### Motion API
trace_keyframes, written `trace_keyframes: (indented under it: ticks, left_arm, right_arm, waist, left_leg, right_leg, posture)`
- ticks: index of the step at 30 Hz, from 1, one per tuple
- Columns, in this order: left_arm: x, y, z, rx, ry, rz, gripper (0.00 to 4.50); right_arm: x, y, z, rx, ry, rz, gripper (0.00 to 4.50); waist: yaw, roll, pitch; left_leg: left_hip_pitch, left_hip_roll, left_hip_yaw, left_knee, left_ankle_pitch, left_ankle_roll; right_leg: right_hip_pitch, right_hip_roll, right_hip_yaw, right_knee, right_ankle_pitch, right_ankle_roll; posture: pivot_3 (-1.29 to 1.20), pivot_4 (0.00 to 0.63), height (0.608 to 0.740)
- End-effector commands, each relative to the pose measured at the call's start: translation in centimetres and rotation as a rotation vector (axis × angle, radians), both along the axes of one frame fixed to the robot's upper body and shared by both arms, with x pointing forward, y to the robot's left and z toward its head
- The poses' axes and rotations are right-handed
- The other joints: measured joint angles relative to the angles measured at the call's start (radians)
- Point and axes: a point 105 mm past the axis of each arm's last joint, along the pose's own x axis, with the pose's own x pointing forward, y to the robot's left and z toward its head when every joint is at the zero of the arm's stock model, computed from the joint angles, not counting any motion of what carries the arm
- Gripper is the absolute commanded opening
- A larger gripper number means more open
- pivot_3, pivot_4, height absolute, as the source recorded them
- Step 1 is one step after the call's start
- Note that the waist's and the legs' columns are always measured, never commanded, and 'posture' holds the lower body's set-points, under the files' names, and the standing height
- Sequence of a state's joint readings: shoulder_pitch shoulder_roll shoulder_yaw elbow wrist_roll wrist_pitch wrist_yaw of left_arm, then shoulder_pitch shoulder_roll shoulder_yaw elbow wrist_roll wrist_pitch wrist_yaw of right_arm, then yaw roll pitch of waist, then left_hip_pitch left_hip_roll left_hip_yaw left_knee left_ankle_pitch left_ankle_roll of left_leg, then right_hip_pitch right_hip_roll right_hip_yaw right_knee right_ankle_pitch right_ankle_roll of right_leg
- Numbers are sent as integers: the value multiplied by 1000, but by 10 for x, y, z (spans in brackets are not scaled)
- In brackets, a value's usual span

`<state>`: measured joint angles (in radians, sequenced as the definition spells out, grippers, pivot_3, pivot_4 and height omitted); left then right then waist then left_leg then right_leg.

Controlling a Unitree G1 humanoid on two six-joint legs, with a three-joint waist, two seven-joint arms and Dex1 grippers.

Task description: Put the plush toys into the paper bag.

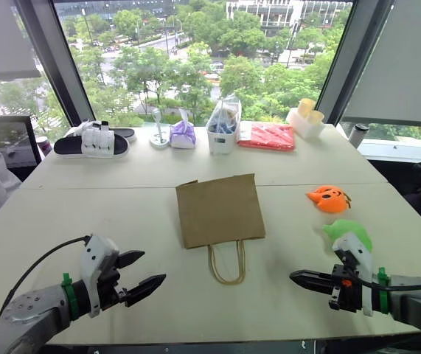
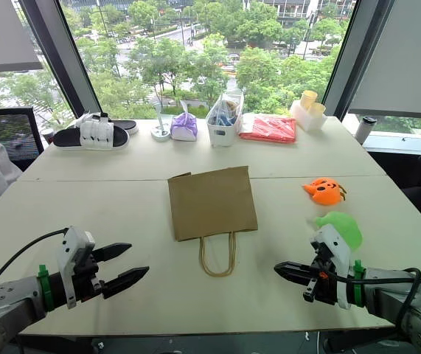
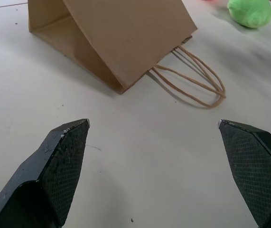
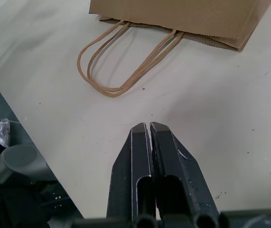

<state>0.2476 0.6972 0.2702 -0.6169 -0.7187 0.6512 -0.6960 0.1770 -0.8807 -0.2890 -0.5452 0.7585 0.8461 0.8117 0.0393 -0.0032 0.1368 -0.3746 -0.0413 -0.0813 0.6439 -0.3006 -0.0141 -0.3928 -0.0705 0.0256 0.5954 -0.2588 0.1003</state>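
Lying flat, paper bag (image 1: 219, 209), left hand (image 1: 141, 274) spread, right hand (image 4: 149, 127) pinched together

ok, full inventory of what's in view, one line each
paper bag: 1, brown, flat at table centre, handles toward the robot
pumpkin plush: 1, orange, right of bag
green plush: 1, near the right gripper
red packet: 1, far edge
purple pouch: 1, far edge
clear plastic bag: 1, in white bin, far edge
sandals: 2, black and white, far left
cups: 2, yellow, far right
table: 1, off-white
left gripper: black, open, empty
right gripper: black, shut, empty
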Motion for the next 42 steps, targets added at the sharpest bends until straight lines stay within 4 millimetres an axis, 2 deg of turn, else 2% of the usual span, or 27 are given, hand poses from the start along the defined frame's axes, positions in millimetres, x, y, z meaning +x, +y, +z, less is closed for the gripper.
trace_keyframes:
  ticks: [1, 10, 12, 14, 17, 19, 23, 26, 31, 42]
  left_arm:
    - [1, 2, 8, 3, -33, -4, 4500]
    - [5, 4, 8, 10, -39, -2, 4500]
    - [12, 7, 7, 79, -61, -9, 4500]
    - [20, 4, 15, 143, -116, -79, 4500]
    - [37, -16, 34, 241, -236, -286, 4500]
    - [46, -31, 35, 306, -292, -420, 4500]
    - [57, -58, 21, 329, -328, -634, 4500]
    - [62, -66, 2, 401, -353, -759, 4500]
    - [82, -94, -6, 437, -440, -866, 4500]
    - [95, -112, -14, 492, -544, -934, 4500]
  right_arm:
    - [1, 3, 4, 7, -27, 9, 62]
    - [2, 3, 5, 10, -35, 0, 62]
    - [4, 2, 7, 18, -47, -16, 62]
    - [4, 4, 10, 39, -54, -20, 62]
    - [0, 16, 12, 53, -40, 28, 62]
    - [-1, 23, 12, 44, -38, 53, 62]
    - [-3, 32, 14, 52, -57, 57, 62]
    - [-5, 39, 14, 58, -62, 60, 62]
    - [-12, 53, 12, 78, -84, 38, 62]
    - [-20, 61, 11, 100, -89, -6, 62]
  waist:
    - [0, 0, 0]
    - [0, 0, 0]
    - [1, 0, 0]
    - [2, 0, 0]
    - [4, 0, 0]
    - [2, 0, 0]
    - [-5, 0, 0]
    - [-7, 0, 0]
    - [4, -1, 1]
    - [-1, -2, 0]
  left_leg:
    - [0, 0, 0, 0, 0, 0]
    - [0, 0, 0, 0, 0, 0]
    - [0, 0, 0, 0, 0, 0]
    - [0, 0, 0, 1, 0, 0]
    - [1, -1, 0, 2, 0, 0]
    - [1, -1, -1, 2, 0, 0]
    - [1, -2, 2, 1, 0, 0]
    - [0, -1, 2, 0, 0, 1]
    - [-1, -1, 0, 2, 0, 1]
    - [0, -1, 0, 4, 0, 1]
  right_leg:
    - [0, 0, 0, 0, 0, 0]
    - [0, 0, 0, 0, 0, 0]
    - [0, 0, 0, 0, 0, 0]
    - [0, 0, -1, 0, 0, 0]
    - [1, 1, -1, 0, 0, 0]
    - [2, 0, -1, 0, 0, 0]
    - [0, 0, -1, 0, 0, 0]
    - [-2, 0, -1, 0, 2, 3]
    - [0, 0, -4, 1, 2, 3]
    - [0, 5, -4, 4, 3, 5]
  posture:
    - [0, 150, 740]
    - [0, 150, 740]
    - [0, 150, 740]
    - [0, 150, 740]
    - [0, 150, 740]
    - [0, 150, 740]
    - [0, 150, 740]
    - [0, 150, 740]
    - [0, 150, 740]
    - [0, 150, 740]
